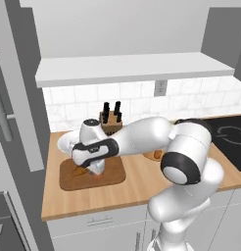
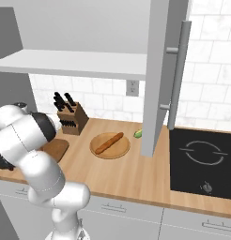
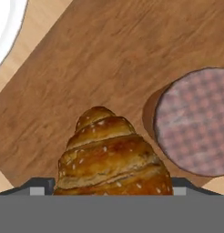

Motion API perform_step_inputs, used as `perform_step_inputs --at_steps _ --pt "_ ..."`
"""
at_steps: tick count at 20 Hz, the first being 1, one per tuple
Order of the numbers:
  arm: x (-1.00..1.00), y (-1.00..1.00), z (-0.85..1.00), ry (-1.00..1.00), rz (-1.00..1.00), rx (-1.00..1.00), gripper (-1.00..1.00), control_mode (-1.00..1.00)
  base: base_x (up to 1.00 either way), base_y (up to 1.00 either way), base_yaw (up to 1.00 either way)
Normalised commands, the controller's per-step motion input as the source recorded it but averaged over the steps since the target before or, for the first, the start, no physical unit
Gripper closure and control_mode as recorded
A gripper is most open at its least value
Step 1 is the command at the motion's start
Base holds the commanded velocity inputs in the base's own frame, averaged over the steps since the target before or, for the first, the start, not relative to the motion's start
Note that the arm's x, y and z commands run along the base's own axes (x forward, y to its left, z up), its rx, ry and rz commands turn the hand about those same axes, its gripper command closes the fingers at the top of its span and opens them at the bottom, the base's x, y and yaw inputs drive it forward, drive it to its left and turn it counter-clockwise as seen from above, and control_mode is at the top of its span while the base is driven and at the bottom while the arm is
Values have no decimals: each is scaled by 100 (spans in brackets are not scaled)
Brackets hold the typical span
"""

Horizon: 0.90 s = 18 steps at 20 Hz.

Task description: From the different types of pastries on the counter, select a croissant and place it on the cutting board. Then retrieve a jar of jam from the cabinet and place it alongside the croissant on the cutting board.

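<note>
Croissant: lies on the cutting board, lower middle of the hand view.
Jar of jam: stands just beside it, at right.
Jaws: closed on the croissant, holding it between the fingers.
Advice: open the jaws, then lift straight up, nudging neither.

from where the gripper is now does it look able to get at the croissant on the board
Yes. The gripper already has the croissant between its fingers at the cutting board. The jar of jam stands apart beside it.
</note>
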Motion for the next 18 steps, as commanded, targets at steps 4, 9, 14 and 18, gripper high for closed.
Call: perform_step_inputs --at_steps 4,9,14,18 --pt "0 6 -31 1 0 3 100 -100 0 0 0" --pt "0 20 -24 0 0 0 100 -100 0 0 0" --pt "0 17 19 -4 0 6 -100 -100 0 0 0" --pt "0 7 84 -4 0 8 -100 -100 0 0 0"
